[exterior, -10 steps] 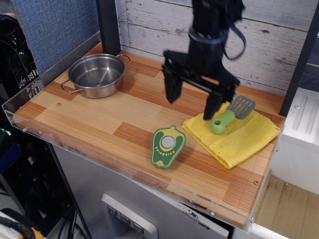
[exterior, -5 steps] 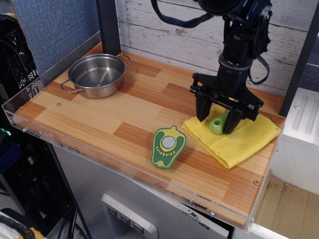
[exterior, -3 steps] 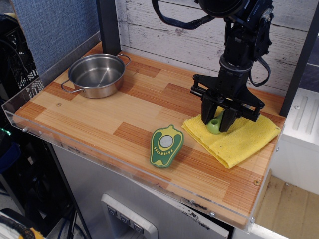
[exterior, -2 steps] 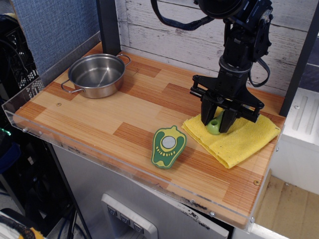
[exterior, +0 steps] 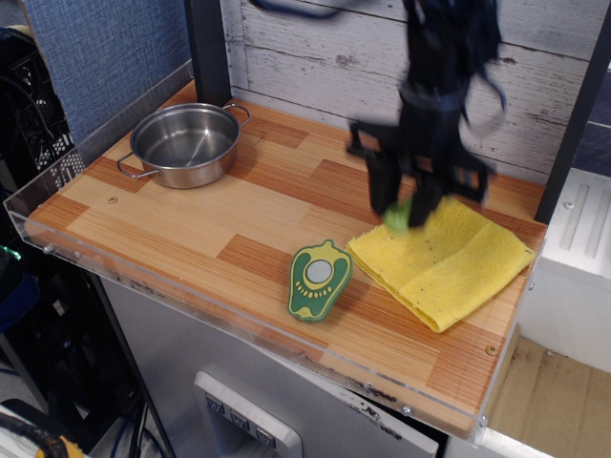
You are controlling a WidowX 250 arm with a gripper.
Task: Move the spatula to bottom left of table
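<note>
My black gripper [exterior: 401, 212] is blurred by motion and hangs above the left part of the yellow cloth [exterior: 444, 260]. It is shut on the spatula [exterior: 397, 216], of which only a bit of the lime-green handle shows between the fingers. The grey blade is hidden behind the gripper. The spatula is lifted off the cloth, above the wooden table [exterior: 191, 224].
A steel pot [exterior: 185, 143] stands at the back left. A green-and-yellow pepper-shaped toy [exterior: 319, 279] lies near the front middle, just left of the cloth. A clear acrylic rim [exterior: 191, 296] edges the table. A black post [exterior: 208, 48] rises at the back.
The gripper came down over the spatula on the cloth, closed on its green handle, and has now lifted it and moved left. The pepper toy shifted slightly.
</note>
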